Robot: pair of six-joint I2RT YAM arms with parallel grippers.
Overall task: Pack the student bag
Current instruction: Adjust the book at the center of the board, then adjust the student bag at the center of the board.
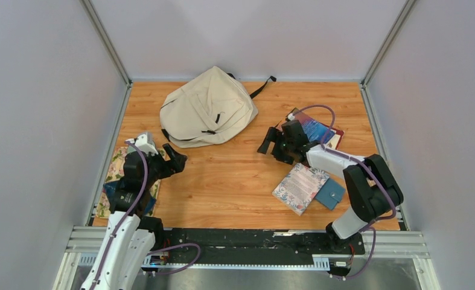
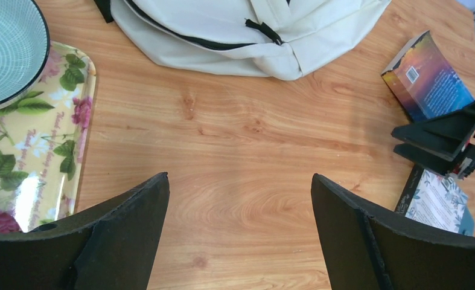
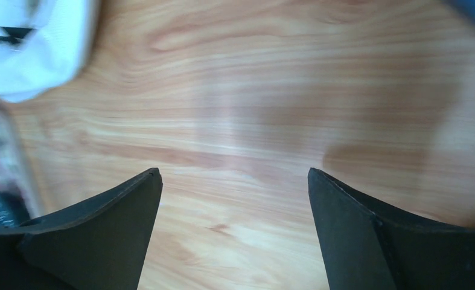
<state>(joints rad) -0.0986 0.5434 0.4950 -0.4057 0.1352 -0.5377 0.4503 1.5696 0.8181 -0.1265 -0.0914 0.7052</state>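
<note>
Toward the back of the wooden table (image 1: 235,175), left of centre, I have the student bag (image 1: 207,109) lying flat with its cream front up, black zipper pulls showing and a black strap trailing toward the rear wall. The left gripper (image 1: 175,156) hangs near the bag's near-left corner, not touching it, with its fingers spread wide over bare wood and nothing between them. The left wrist view confirms this, with the bag's lower edge just beyond the fingertips. A floral tray (image 2: 35,151) runs along the left edge beside that arm, and a teal ribbed bowl (image 2: 8,51) sits at its far end.

The right gripper (image 1: 268,140) points at the bag from the right, a short way off, with its jaws apart and empty. Its wrist view is blurred and shows mostly wood grain and a corner of pale fabric. A dark-covered paperback (image 1: 319,130) lies behind that wrist. Nearer me, a floral notebook (image 1: 300,187) lies just beside a small blue wallet (image 1: 331,193).
</note>
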